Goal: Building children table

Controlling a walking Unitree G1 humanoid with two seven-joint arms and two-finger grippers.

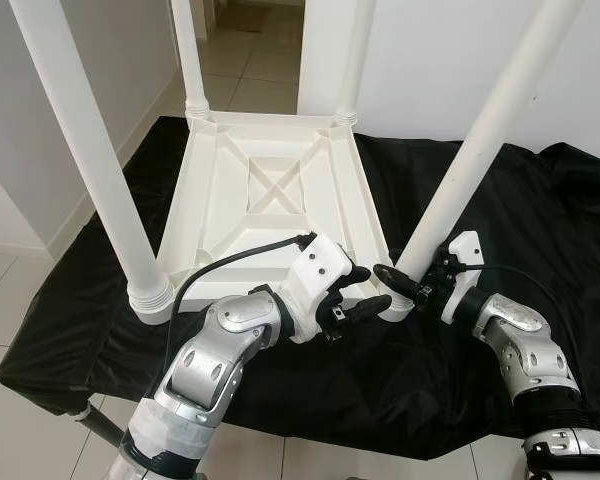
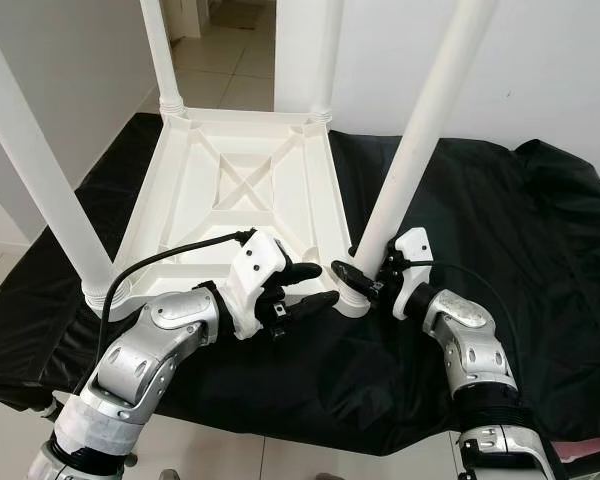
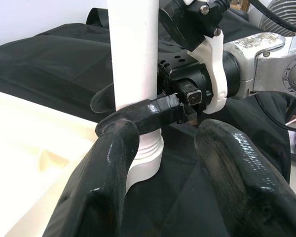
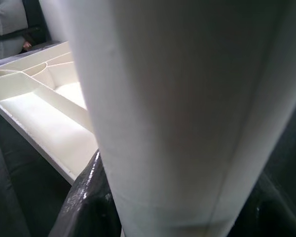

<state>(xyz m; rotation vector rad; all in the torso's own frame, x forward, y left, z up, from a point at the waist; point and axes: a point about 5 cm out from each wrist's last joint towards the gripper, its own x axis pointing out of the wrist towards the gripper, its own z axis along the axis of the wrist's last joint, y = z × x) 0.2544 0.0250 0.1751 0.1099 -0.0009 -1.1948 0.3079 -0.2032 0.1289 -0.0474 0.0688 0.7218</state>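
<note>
The right tool (image 1: 405,285) is clamped on the near right leg (image 1: 480,150) of the white children's table, low down, just above the ribbed collar where that leg meets the tabletop's corner. One black finger (image 3: 143,112) curls round the front of the leg; in the right wrist view the leg's white tube sits between both fingers, pressed close.

The left tool (image 1: 365,292) hovers just beside it, on the tabletop side of the same corner. Its two fingers stand apart, gripping nothing, their tips pointing at the base of the leg and at the right tool. A black cable (image 1: 235,258) loops from the left wrist back across the table's edge.

The table itself (image 1: 270,190) lies upside down, its ribbed underside with a crossed brace facing up, all four legs standing upward from the corners. It rests on a worktop covered with a crumpled black sheet (image 1: 540,210). Around that are a pale tiled floor (image 1: 10,380) and white walls (image 1: 450,60).
</note>
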